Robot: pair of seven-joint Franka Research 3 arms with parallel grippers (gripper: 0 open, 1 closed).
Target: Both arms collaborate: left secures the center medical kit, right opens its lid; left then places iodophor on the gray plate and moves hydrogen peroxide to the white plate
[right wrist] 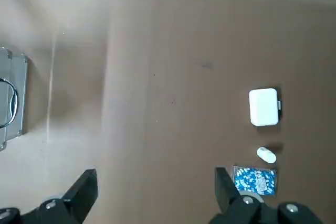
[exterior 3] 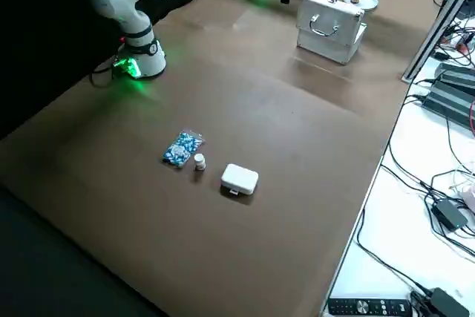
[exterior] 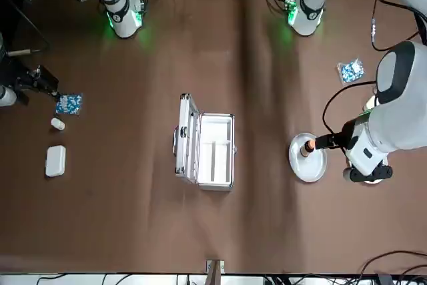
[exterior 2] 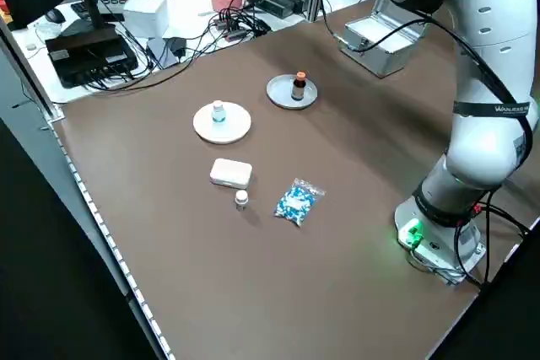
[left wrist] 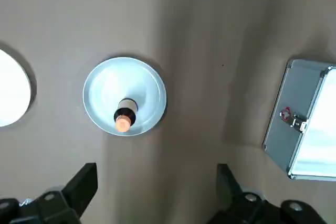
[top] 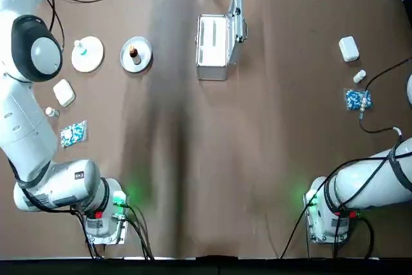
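Brown table, kit lid up, both arms clear.
Left gripper hung wide open above gray plate carrying iodophor; right gripper likewise spread, holding nothing.

The open case sits mid-table, lid upright; beside it, a small brown bottle, probably iodophor, stands on a gray plate.

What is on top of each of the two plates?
A brown bottle with an orange cap stands on the gray plate. A small light-blue bottle with a white cap stands on the white plate. Their labels cannot be read.
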